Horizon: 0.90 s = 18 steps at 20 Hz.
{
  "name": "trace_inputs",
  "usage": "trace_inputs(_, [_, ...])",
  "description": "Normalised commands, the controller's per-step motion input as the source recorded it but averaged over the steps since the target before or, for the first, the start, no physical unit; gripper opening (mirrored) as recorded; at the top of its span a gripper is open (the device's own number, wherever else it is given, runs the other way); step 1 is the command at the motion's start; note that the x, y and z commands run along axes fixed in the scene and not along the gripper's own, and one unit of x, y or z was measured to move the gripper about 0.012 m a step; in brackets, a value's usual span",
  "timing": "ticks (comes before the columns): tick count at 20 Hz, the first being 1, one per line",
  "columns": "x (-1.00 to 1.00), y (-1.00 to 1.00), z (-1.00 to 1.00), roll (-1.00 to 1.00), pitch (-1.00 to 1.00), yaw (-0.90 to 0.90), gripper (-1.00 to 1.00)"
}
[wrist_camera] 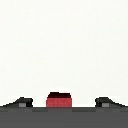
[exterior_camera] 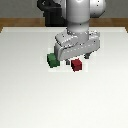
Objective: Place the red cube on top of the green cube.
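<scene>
The red cube [exterior_camera: 76,65] sits on the white table, a short way toward the exterior view's right of the green cube [exterior_camera: 51,60]; the two are apart. My gripper [exterior_camera: 77,59] hangs low just over the red cube. In the wrist view the red cube [wrist_camera: 59,100] lies between the two dark fingertips [wrist_camera: 20,103], with a gap on each side, so the gripper [wrist_camera: 64,102] is open and holds nothing. The green cube is outside the wrist view.
The white table [exterior_camera: 30,95] spreads widely around both cubes. The robot's dark base [exterior_camera: 52,15] stands at the table's far edge, with a wooden floor behind it.
</scene>
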Motion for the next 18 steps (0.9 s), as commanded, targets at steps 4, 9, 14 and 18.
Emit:
trace_inputs(4, [0.0, 0.0, -0.25, 0.0, 0.0, 0.0, 1.0])
trace_inputs(9, [-0.4, 0.0, 0.0, 0.0, 0.0, 0.0, 1.0])
trace_inputs(14, [0.0, 0.0, -0.6, 0.0, 0.0, 0.0, 1.0])
trace_inputs(18, [0.0, 0.0, 0.0, 0.0, 0.0, 0.0, -1.0])
